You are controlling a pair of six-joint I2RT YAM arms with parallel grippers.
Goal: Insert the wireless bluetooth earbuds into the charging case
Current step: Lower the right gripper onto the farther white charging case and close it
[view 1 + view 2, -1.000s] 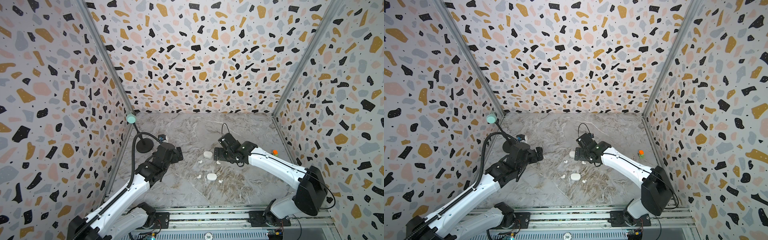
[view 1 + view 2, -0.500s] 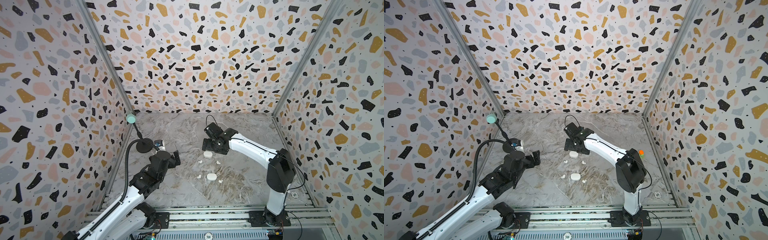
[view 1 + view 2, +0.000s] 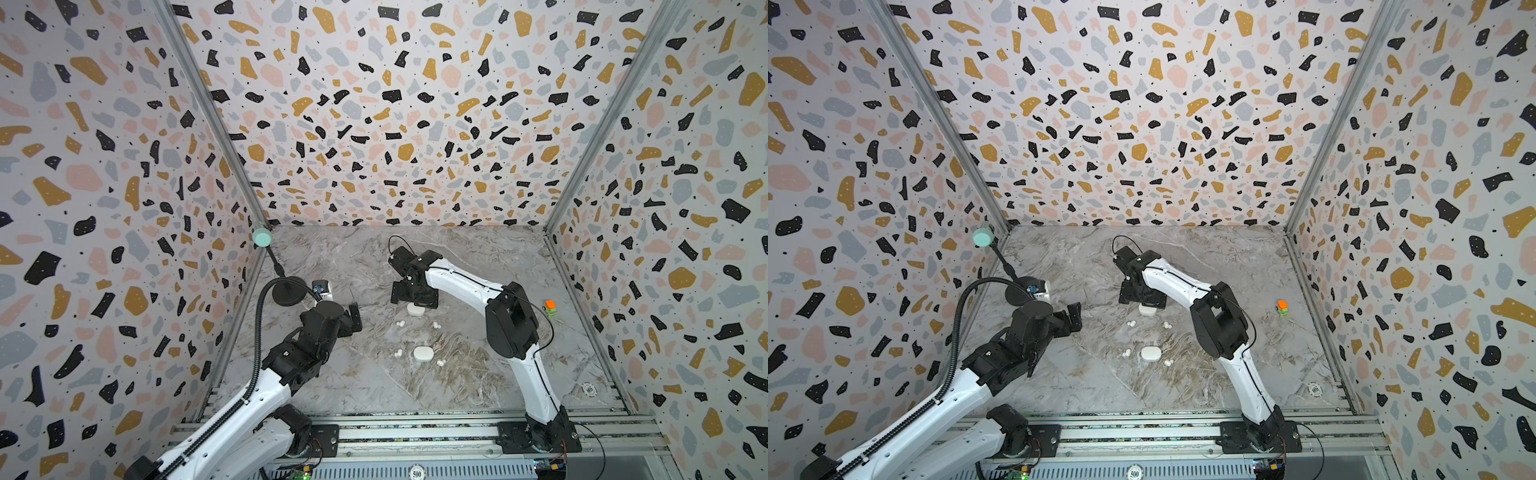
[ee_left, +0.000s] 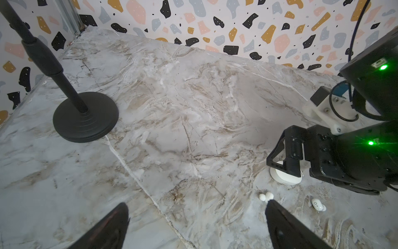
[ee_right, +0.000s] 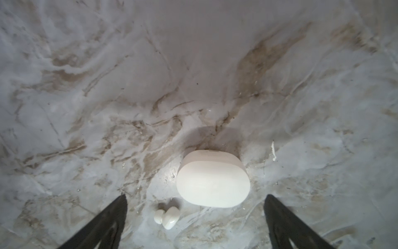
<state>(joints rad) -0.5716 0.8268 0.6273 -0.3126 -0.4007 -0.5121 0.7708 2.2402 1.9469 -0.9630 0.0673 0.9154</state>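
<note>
the right gripper (image 3: 414,300) hangs directly over the far charging case (image 3: 415,310), jaws spread wide and empty, above a marble-patterned table (image 3: 374,386) where the job of stowing the earbuds (image 3: 400,323) has, by all appearances, not got past its opening step. both white oval cases look shut: the right wrist view shows the far one lying flat with its lid seam closed, framed between the gripper's two dark fingers (image 5: 107,220), while the near charging case (image 3: 423,353) sits closed closer to the robot's base. all four earbuds lie loose on the tabletop, none in a case and none in a grip. two rest on the near side of the far case, one toward each side, and two more sit on either side of the near case, close to it but apart from it. the left gripper (image 3: 352,321), its jaws likewise wide and holding nothing, waits off to the left near the round base of a black stand (image 3: 289,292), well apart from both cases. a small orange-topped toy (image 3: 550,306) rests by the right wall, away from the work. judged from this layout, everything is left to do: a case must be steadied and opened, then each tiny glossy bud picked up and seated in its socket, a fiddly prospect given how small the buds look against the fingers.
</note>
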